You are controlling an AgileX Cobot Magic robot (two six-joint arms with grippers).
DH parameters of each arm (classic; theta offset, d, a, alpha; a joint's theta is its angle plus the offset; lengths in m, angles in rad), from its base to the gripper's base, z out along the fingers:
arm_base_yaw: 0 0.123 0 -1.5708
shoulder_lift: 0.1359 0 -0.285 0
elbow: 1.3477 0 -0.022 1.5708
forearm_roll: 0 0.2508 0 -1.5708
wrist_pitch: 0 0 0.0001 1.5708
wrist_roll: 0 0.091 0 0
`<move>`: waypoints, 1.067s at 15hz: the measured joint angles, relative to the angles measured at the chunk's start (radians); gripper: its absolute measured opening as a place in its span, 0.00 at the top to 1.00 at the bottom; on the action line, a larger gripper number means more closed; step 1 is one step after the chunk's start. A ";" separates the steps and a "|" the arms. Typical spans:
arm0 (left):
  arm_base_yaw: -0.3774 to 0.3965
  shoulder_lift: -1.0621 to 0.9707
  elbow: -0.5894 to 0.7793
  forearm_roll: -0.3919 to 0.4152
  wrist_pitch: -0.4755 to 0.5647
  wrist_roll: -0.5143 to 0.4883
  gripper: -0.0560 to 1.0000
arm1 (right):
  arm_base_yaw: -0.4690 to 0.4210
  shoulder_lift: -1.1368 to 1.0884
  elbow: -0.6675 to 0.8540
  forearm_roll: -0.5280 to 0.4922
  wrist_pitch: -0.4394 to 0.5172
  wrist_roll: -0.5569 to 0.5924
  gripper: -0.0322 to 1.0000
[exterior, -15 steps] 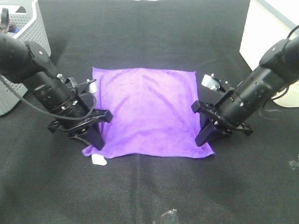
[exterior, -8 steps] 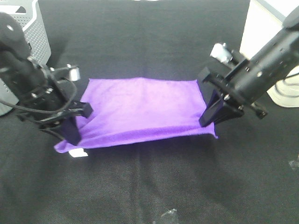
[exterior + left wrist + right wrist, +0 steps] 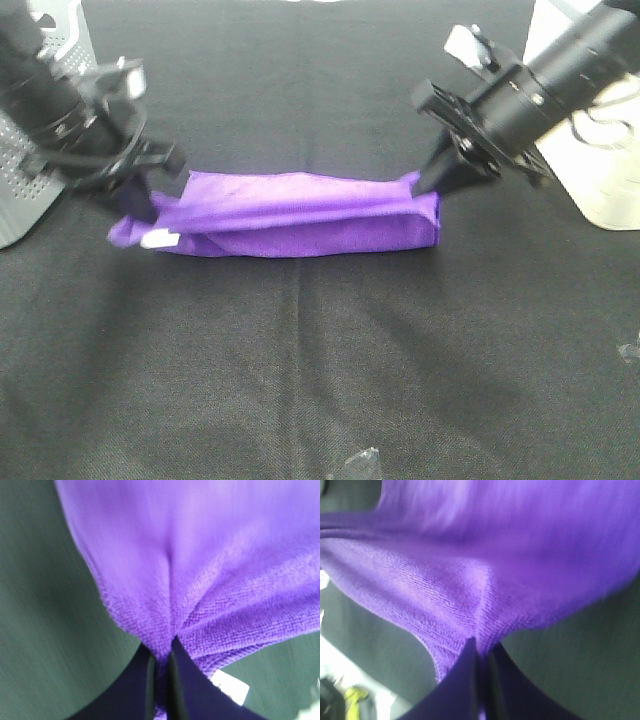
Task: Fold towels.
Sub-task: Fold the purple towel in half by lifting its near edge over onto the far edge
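The towel (image 3: pixel 300 215) is seen doubled into a long band on the black table (image 3: pixel 320 380), so a first fold is judged nearly made; release and further folding are left. One end is pinched in the clamped left gripper (image 3: pixel 135 205), the other end in the clamped right gripper (image 3: pixel 432 185)

Arms angled down and inward, left hand (image 3: pixel 137 204) and right hand (image 3: pixel 431 182) tightly closed.
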 joint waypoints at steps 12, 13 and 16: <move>0.035 0.429 -0.534 0.010 -0.027 0.020 0.94 | -0.001 0.411 -0.500 -0.246 -0.045 0.145 0.97; 0.035 0.440 -0.536 0.009 -0.034 0.020 0.94 | -0.001 0.427 -0.510 -0.249 -0.052 0.148 0.97; 0.035 0.474 -0.545 0.004 -0.056 0.020 0.94 | -0.001 0.451 -0.532 -0.251 -0.072 0.149 0.97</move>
